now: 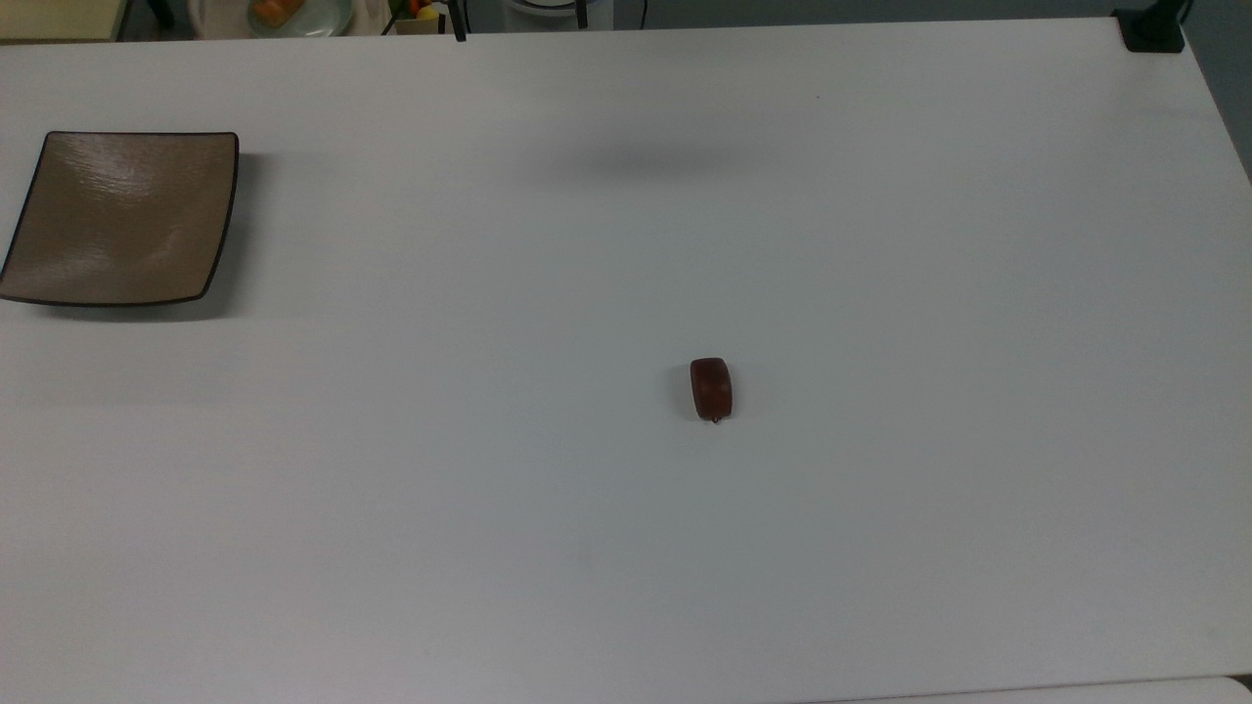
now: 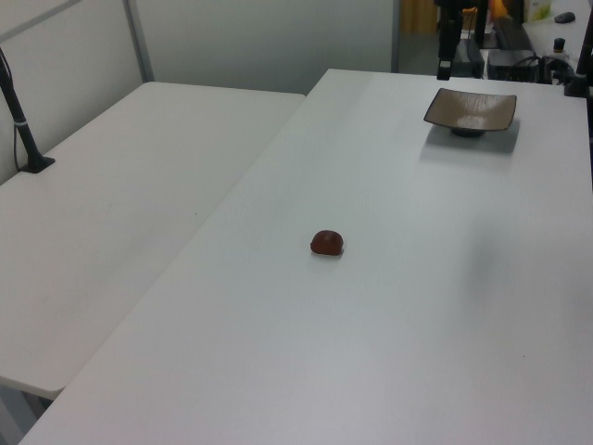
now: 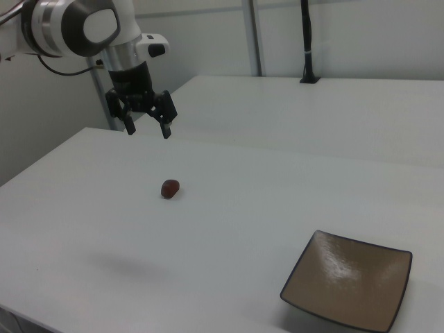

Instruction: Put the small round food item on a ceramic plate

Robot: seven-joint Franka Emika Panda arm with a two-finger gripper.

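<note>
Overhead now: gripper hangs in the air above the white table, fingers pointing down and spread wide apart, nothing between them. White arm reaches in from the right view's upper left.

Small round food item lies on the table below the gripper, slightly toward the right view's right, clear of the fingertips, not touched. Dark red-brown, glossy; in the top view it lies lengthwise with a small stem tip at its near end. Left view shows it as a low dome on bare tabletop.

Ceramic plate sits well apart from the gripper, toward the right view's lower right; square, tan-brown, thin dark rim, nothing on it. Top view places it at the table's left edge, far from the food item. Left view has it at the far end.

A faint shadow falls on the table on the near side of the gripper in the right view.
</note>
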